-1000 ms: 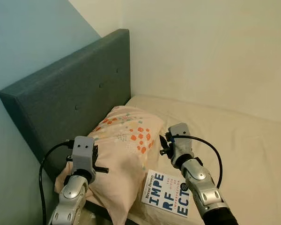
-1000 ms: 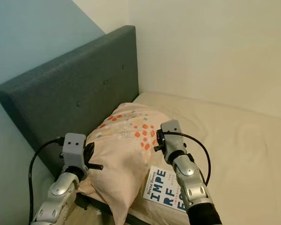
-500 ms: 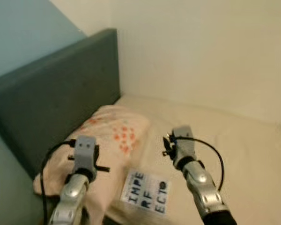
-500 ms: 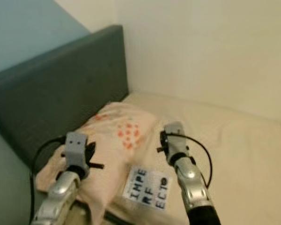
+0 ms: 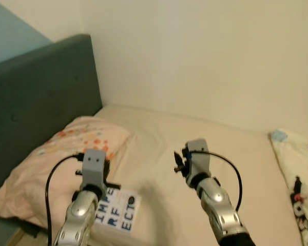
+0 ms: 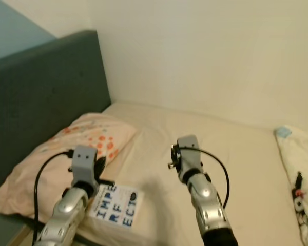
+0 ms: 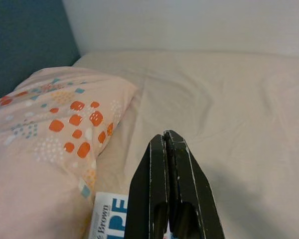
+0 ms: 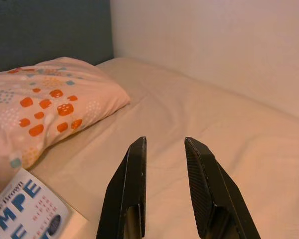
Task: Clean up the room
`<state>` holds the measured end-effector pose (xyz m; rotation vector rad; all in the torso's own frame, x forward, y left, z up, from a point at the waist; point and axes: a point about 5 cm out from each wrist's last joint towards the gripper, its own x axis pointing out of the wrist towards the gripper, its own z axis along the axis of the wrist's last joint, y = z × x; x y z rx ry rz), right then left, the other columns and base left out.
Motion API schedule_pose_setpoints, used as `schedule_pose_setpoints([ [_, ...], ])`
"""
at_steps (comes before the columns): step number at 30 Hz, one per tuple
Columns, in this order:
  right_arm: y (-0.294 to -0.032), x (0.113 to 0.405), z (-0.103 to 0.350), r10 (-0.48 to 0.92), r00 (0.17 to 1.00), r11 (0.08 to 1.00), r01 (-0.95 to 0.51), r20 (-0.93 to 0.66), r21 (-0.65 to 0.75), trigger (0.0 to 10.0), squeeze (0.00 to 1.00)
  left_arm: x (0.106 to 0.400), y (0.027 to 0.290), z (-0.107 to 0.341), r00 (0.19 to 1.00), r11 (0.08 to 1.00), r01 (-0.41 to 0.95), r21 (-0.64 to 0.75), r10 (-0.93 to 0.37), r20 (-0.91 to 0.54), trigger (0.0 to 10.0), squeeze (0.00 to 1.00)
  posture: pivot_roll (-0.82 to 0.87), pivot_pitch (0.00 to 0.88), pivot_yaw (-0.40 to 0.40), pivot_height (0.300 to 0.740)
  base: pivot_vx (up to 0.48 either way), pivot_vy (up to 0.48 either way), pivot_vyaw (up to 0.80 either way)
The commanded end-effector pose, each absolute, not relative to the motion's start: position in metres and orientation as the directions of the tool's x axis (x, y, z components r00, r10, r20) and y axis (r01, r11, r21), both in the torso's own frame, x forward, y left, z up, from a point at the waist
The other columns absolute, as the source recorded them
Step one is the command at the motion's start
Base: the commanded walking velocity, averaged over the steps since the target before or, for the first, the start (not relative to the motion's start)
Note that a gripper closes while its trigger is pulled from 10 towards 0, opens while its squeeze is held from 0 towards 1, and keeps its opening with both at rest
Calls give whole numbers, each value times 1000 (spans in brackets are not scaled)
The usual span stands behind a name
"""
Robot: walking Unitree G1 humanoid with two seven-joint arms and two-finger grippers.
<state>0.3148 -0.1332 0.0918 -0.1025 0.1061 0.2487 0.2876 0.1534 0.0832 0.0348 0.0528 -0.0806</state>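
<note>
From the head camera, a bed with a plain cream fitted sheet fills the corner between a dark teal padded headboard and a pale wall. A peach pillow with orange and teal spots lies against the headboard. Just beside the pillow, at the near edge of the mattress, lies a white paperback book with large blue letters on its cover. The left gripper hovers above the book and the pillow's near edge; the right gripper hangs over bare sheet, well apart from the book. At the far right edge lies a crumpled white patterned cloth.

In the left wrist view, the left gripper's two black fingers are pressed together with nothing between them, poised over the sheet; the book's corner is next to them, touching the spotted pillow.

In the right wrist view, the right gripper has its fingers parted and empty above the sheet, with the pillow and the book's corner off to one side.
</note>
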Motion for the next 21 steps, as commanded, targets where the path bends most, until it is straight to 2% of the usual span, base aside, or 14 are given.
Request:
schedule_pose_setpoints([
  [1, -134, 313, 89, 242, 961, 964, -254, -135, -84, 10000, 0, 286, 154, 78, 993, 995, 90, 33, -87, -85, 10000, 0, -88, 15, -18, 723, 0, 0, 0],
  [7, -135, 312, 89, 242, 960, 964, -255, -138, -81, 10000, 0, 287, 155, 75, 990, 996, 78, 33, -74, -120, 10000, 0, -89, 18, -19, 723, 0, 0, 0],
  [17, -134, 309, 87, 248, 957, 962, -261, -148, -77, 10000, 0, 286, 161, 72, 990, 997, 62, 54, -55, -132, 10000, 0, -88, 27, -21, 723, 0, 480, 0],
  [21, -134, 309, 87, 250, 956, 962, -264, -152, -76, 10000, 0, 286, 160, 71, 988, 995, 71, 74, -60, -143, 10000, 0, -88, 27, -21, 723, 0, 0, 0],
])
